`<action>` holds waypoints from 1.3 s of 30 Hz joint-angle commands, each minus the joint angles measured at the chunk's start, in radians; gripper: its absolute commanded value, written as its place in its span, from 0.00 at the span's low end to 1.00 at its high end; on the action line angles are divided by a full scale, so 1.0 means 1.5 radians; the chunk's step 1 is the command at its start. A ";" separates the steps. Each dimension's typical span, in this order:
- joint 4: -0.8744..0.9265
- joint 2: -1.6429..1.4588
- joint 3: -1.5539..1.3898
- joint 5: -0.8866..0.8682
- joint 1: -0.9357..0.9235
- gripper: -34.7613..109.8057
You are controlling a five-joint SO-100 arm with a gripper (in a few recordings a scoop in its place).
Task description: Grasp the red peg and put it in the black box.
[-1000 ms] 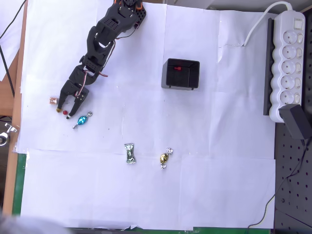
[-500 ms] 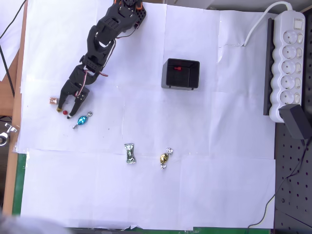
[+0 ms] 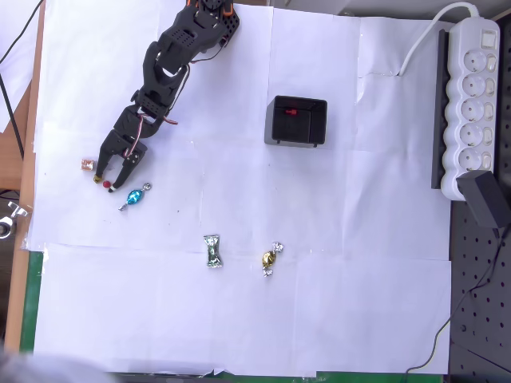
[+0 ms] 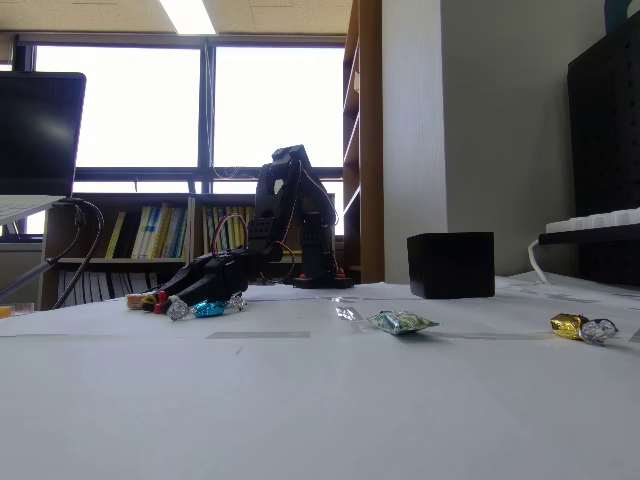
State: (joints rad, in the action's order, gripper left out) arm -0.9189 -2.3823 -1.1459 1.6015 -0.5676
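The red peg [image 3: 106, 184] is a tiny dark-red dot on the white paper at the left. It lies between the two fingertips of my black gripper [image 3: 105, 185], which is lowered to the paper and open, with a finger on each side of the peg. In the fixed view the gripper [image 4: 163, 301] rests low on the table with the peg [image 4: 159, 298] at its tip. The black box [image 3: 297, 121] stands apart to the right, near the middle of the table, and a small red spot shows inside it. The fixed view has the box [image 4: 451, 265] at the right.
A pinkish-brown square piece [image 3: 86, 164] lies just left of the gripper. A blue-wrapped candy [image 3: 136, 195] lies just below and to its right. A green candy [image 3: 212, 251] and a gold candy [image 3: 271, 258] lie lower in the middle. A white power strip [image 3: 473, 96] runs along the right edge.
The fingers have drawn slightly closer around the red peg. The arm and the peg stay where they were.
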 commanded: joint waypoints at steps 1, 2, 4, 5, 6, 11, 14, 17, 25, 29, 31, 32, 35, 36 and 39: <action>-0.005 0.010 0.004 0.006 -0.005 0.31; -0.005 0.009 0.003 0.006 -0.005 0.30; -0.010 0.006 0.003 0.005 -0.005 0.29; -0.011 0.006 0.002 0.004 -0.005 0.28; -0.011 0.005 0.001 0.004 -0.005 0.27; -0.016 0.001 -0.002 0.003 -0.005 0.24; -0.016 0.001 -0.003 0.003 -0.005 0.24; -0.016 0.001 -0.006 0.005 -0.004 0.24; 0.047 0.120 0.053 -0.040 0.019 0.24; 0.147 0.219 0.097 -0.069 0.032 0.24; 0.199 0.271 0.116 -0.083 0.039 0.24; 0.231 0.299 0.123 -0.090 0.043 0.24; 0.360 0.385 0.137 -0.102 0.051 0.24; 0.401 0.411 0.141 -0.104 0.053 0.24; 0.472 0.470 0.166 -0.105 0.055 0.24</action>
State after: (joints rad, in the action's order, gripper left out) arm -0.3083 -1.8546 -0.9112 1.4358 -0.4755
